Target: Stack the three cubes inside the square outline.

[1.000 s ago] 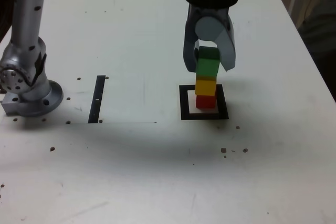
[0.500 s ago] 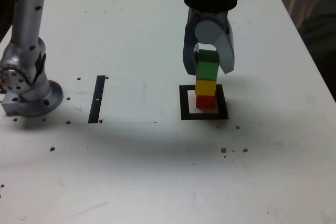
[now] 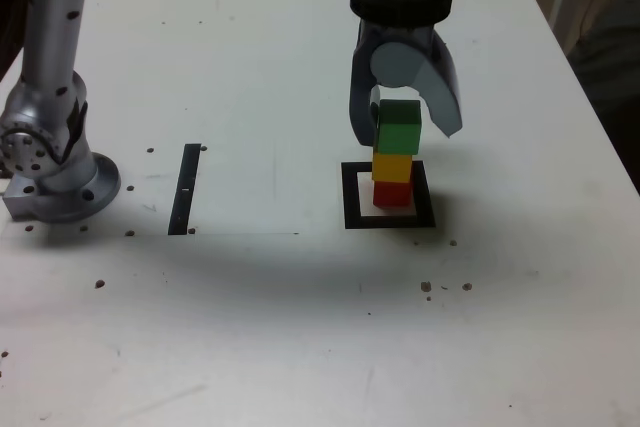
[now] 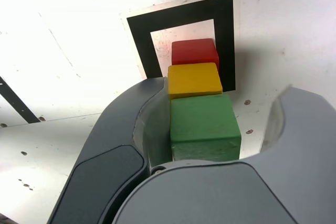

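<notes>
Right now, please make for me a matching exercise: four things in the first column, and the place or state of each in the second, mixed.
1. Green cube
2. Yellow cube
3. Red cube
4. Gripper

A. Lowest in the stack, inside the black square outline
B. Open, with the top cube between its fingers
C. Top of the stack
D. Middle of the stack

Pairs: 1-C; 2-D; 3-A; 4-B

Seemingly a robotics lab: a robot arm (image 3: 50,77) over a white table (image 3: 240,327) with taped marks (image 3: 185,189).
</notes>
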